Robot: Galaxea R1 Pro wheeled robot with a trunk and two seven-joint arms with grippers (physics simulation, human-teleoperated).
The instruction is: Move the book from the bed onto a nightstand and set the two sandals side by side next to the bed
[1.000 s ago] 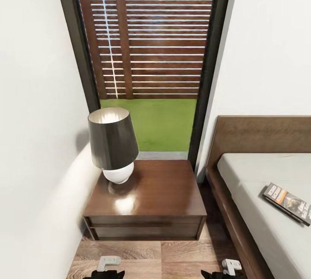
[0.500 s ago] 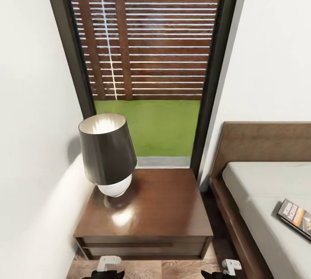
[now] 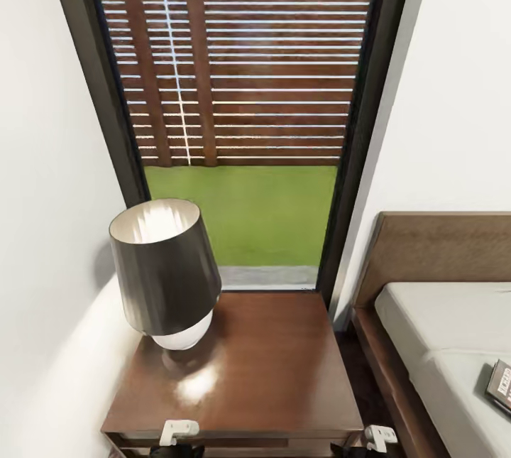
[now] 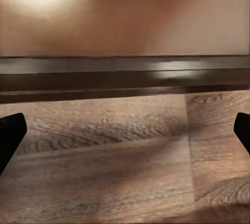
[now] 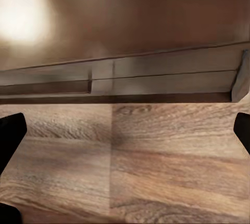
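- The bed (image 3: 454, 330) lies at the right of the head view. Its dark wooden frame runs close along the nightstand (image 3: 262, 366), with a narrow strip of floor between them. I judge that the robot's base or right arm could knock against the frame if it turns toward the bed in this tight corner.
- The nightstand stands under the tall window (image 3: 241, 110), and the robot is very near its front edge. Its glossy tabletop is free on the side toward the bed, so there is room for the book. Its drawer front looks shut in the right wrist view, and what is inside cannot be told.
- The table lamp (image 3: 165, 273) takes the far left part of the tabletop. A careless swing of an arm could push it over, in my opinion.
- The book (image 3: 501, 387) is on the mattress, cut by the right edge of the head view. It seems a far reach from here, and a thin flat book can slide away on the smooth mattress.
- The left pincer (image 4: 125, 130) and the right pincer (image 5: 125, 130) are both spread wide and hold nothing, over the wood floor (image 5: 156, 172) before the nightstand.
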